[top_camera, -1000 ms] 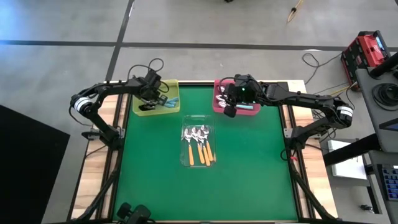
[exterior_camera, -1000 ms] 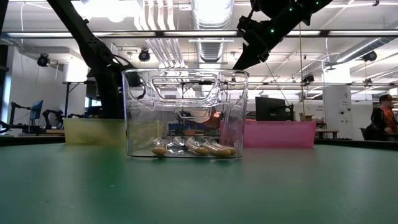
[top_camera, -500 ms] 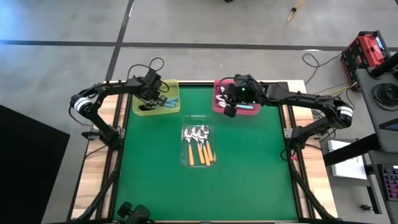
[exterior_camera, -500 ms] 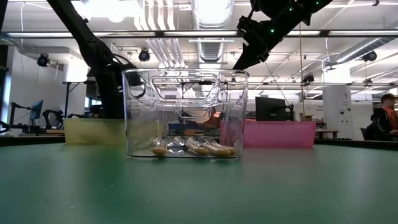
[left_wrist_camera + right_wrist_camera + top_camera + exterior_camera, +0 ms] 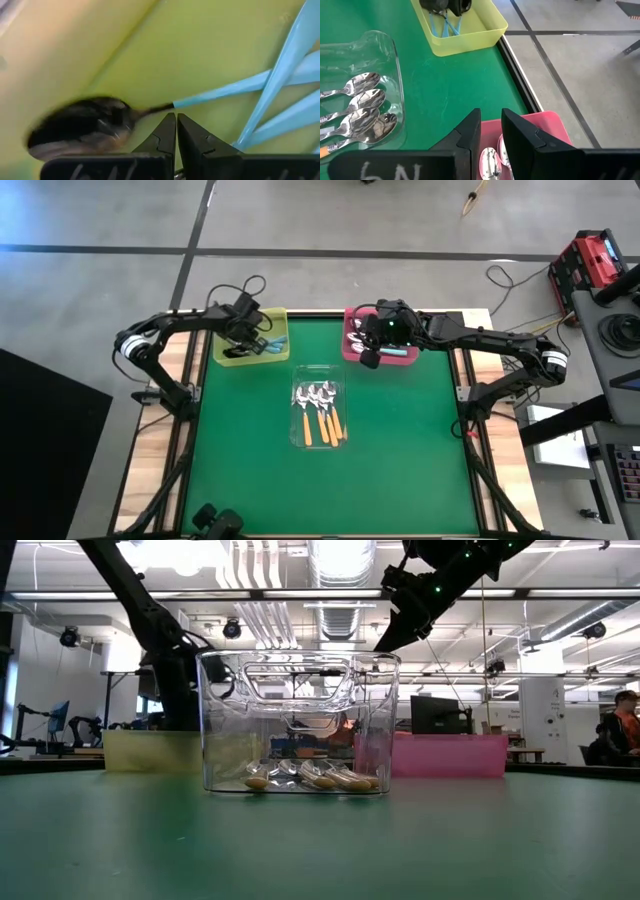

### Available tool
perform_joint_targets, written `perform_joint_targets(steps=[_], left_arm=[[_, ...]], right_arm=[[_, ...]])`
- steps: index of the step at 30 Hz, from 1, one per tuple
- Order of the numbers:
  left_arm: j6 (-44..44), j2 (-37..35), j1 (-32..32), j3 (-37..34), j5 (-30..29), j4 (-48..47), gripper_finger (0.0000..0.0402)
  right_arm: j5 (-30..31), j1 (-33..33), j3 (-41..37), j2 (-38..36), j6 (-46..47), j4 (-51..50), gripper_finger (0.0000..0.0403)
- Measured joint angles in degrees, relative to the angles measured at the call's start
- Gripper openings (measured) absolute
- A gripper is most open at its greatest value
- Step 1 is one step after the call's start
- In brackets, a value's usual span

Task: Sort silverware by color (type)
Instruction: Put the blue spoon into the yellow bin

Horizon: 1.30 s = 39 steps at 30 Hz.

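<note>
left gripper (image 5: 176,125) closed, low inside yellow tray (image 5: 228,356)

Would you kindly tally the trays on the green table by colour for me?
Yellow tray: 1
Pink tray: 1
Clear tray: 1
Total: 3
</note>
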Motion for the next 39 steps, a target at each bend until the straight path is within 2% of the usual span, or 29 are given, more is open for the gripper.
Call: perform_joint_targets(steps=[13, 21, 27, 32, 39], left_arm=[[-5.8, 1.1, 0.0, 0.0, -0.3, 5.0, 0.0000], [-7.7, 0.8, 0.0, 0.9, -0.3, 4.3, 0.0000], [-6.1, 0.8, 0.0, 1.5, 0.1, 4.4, 0.0000], [-0.6, 1.0, 0.0, 1.5, 5.6, 3.7, 0.0000], [0.0, 2.8, 0.0, 1.5, 5.3, 6.9, 0.0000]], right_arm=[[0.0, 0.0, 0.0, 0.0, 0.0, 0.0, 0.0068], [0.0, 0.0, 0.0, 0.0, 0.0, 0.0, 0.0068], [0.1, 0.0, 0.0, 0.0, 0.0, 0.0, 0.0068], [0.1, 0.0, -0.1, 0.0, 0.0, 0.0, 0.0068], [0.1, 0.0, -0.1, 0.0, 0.0, 0.0, 0.0068]])
